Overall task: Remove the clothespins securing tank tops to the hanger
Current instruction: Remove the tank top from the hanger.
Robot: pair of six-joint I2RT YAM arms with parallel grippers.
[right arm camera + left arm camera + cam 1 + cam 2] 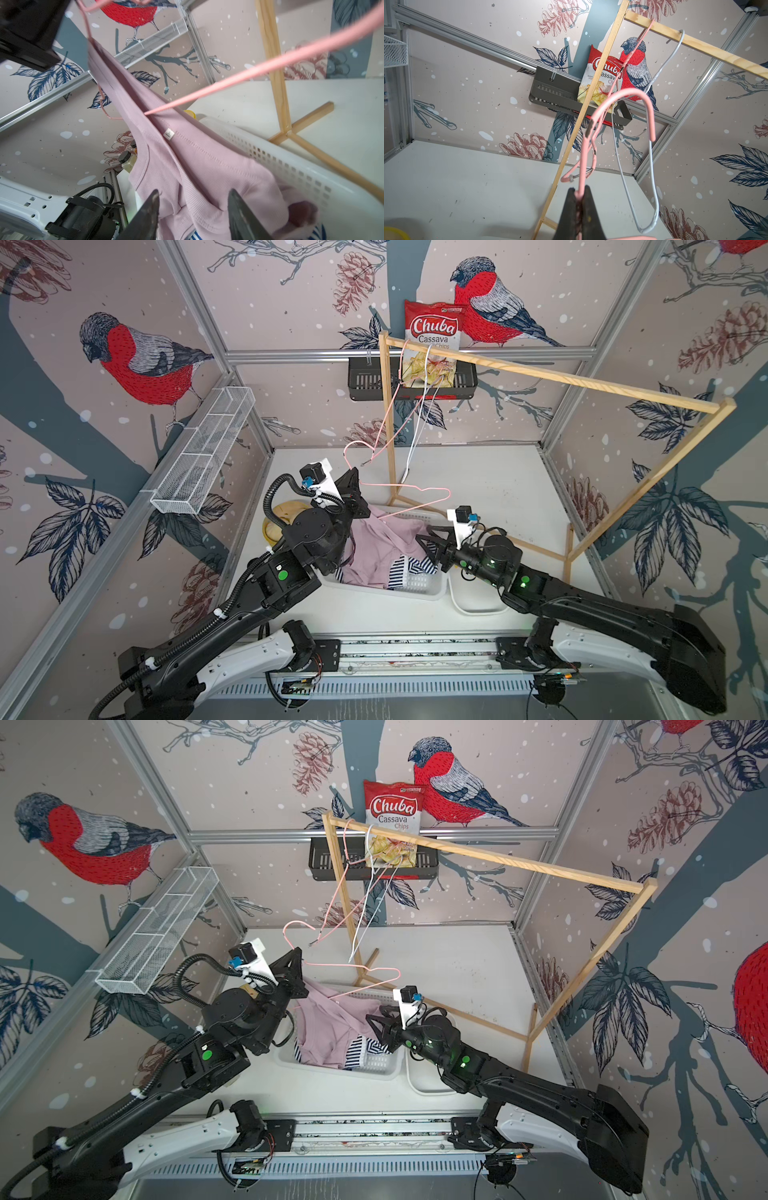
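Black right gripper (pixel 194 193) hovers over the mauve tank top (pixel 187 162), jaws apart and empty. The top sags into the white basket (pixel 311 166). Beyond, the left gripper (pixel 578 193) clamps the pink hanger (pixel 249 76) at its neck. No clothespins show, so locate 1 along the strap before closing.

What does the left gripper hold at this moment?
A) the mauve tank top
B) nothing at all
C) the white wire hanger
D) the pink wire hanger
D: in the left wrist view, the left gripper is shut on the thin wire of the pink hanger.
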